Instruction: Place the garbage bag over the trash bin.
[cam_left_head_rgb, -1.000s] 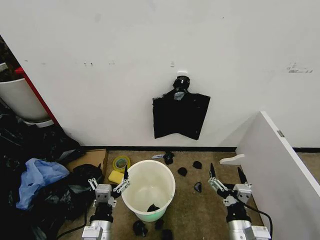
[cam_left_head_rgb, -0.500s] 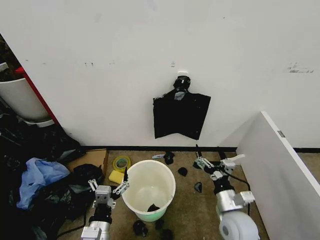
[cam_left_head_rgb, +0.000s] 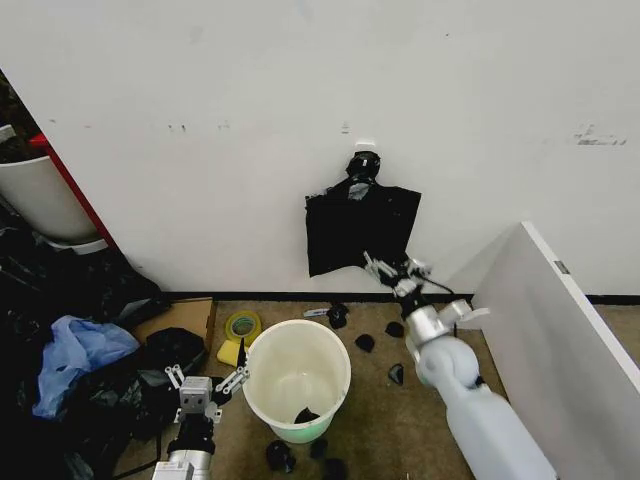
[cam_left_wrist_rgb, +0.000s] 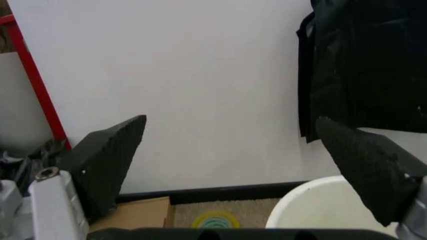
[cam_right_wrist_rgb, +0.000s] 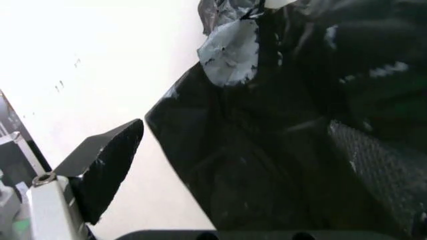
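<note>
The right gripper (cam_left_head_rgb: 392, 270) is held open at the lower edge of the bags (cam_left_head_rgb: 360, 232) hung on the wall, while the left gripper (cam_left_head_rgb: 203, 385), also open, is parked beside the trash bin (cam_left_head_rgb: 297, 378).

Place: bare test corner of a lab or storeroom
Signs: scuffed white wall (cam_left_head_rgb: 200, 120), brown carpet (cam_left_head_rgb: 390, 420), heaped black bags (cam_left_head_rgb: 70, 400), white partition board (cam_left_head_rgb: 560, 330)

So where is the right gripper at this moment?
In the head view, the right gripper is raised right of centre, open at the lower edge of the black bags hanging on the wall, to the right of the white bin.
</note>
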